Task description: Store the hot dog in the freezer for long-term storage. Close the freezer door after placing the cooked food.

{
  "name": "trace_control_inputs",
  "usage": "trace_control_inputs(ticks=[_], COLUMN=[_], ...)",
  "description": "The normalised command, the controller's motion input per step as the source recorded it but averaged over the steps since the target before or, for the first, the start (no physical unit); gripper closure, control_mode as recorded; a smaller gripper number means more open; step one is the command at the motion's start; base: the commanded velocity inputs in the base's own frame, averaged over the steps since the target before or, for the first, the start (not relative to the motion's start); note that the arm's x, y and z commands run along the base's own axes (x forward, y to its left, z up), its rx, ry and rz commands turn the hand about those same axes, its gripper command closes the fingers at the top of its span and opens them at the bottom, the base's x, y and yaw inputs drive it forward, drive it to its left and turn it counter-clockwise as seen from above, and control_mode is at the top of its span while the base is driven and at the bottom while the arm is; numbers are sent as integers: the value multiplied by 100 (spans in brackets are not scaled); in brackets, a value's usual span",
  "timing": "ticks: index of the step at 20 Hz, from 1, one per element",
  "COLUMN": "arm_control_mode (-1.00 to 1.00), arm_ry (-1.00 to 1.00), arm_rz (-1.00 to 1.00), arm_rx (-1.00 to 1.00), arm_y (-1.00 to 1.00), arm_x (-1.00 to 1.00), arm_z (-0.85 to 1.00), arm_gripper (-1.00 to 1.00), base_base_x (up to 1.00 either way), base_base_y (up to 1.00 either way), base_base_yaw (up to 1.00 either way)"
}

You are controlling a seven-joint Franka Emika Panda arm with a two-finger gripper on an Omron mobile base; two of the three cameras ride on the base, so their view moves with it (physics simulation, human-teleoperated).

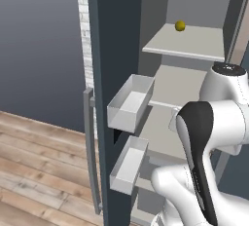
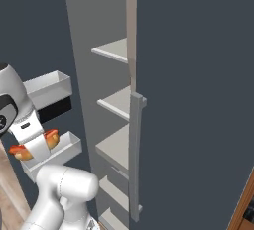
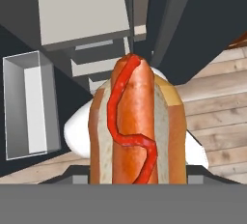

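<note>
Pale shelves of the open freezer (image 1: pixel 189 45) face the jaws clamped on the hot dog (image 3: pixel 135 126).

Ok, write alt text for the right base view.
The gripper holds the hot dog crosswise beside the open freezer, near a whitish door bin. Pale grey shelves step down inside, behind a closed dark door with a vertical bar handle.
</note>
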Motion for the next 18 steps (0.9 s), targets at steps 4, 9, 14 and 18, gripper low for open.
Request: trace_control_inputs(ticks=[4, 9, 14, 18], arm_control_mode=[-100, -100, -100, -100], arm_ry=[-15, -19, -10, 0], arm_rz=[0, 0, 0, 0], arm_rx=[-1, 0, 0, -1], arm_y=[-5, -32, -30, -22], arm_x=[0, 33, 53, 64], arm_z=[1, 0, 0, -10], arm_gripper=[100, 100, 100, 100], base_base_x=[0, 0, 0, 0], base_base_y=[0, 0, 0, 0], base_base_yaw=[0, 0, 0, 0])
